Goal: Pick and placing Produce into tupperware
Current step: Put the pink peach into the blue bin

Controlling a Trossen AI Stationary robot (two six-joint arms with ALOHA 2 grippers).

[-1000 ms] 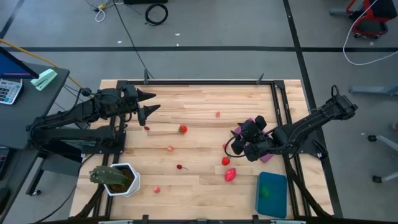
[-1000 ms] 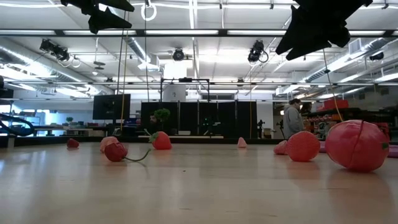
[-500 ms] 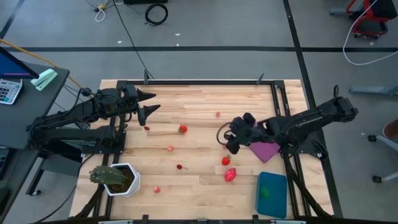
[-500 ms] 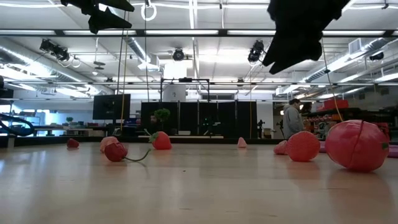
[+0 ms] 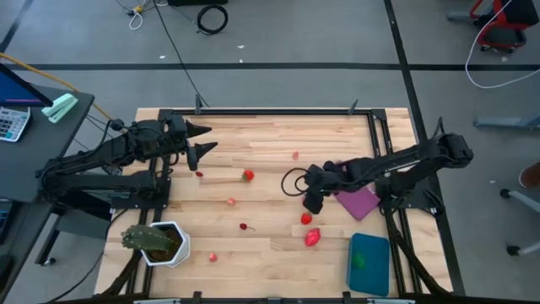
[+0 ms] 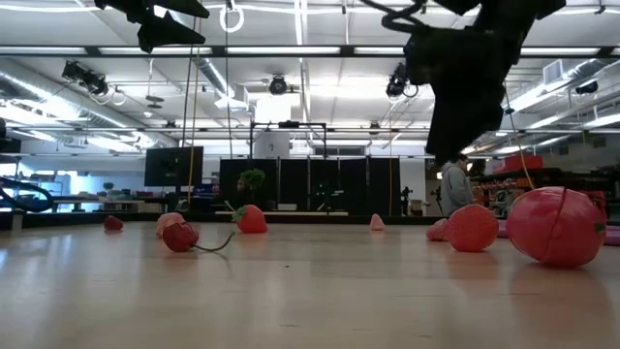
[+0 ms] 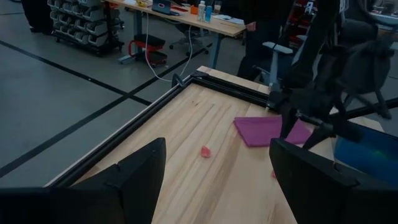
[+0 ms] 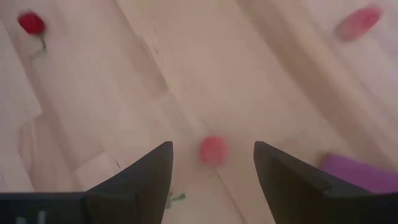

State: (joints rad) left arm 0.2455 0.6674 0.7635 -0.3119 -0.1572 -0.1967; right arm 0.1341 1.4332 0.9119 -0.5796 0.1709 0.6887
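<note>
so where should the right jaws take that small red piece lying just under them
Across its rounded middle, coming straight down from above. The red piece lies alone on bare wood, apart from the other produce, and already shows between the open jaws of the right gripper, so a top-down pinch looks simplest.

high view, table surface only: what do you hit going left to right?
Plant pot → left gripper → strawberry → small pink piece → right gripper → purple sheet → tupperware.
</note>
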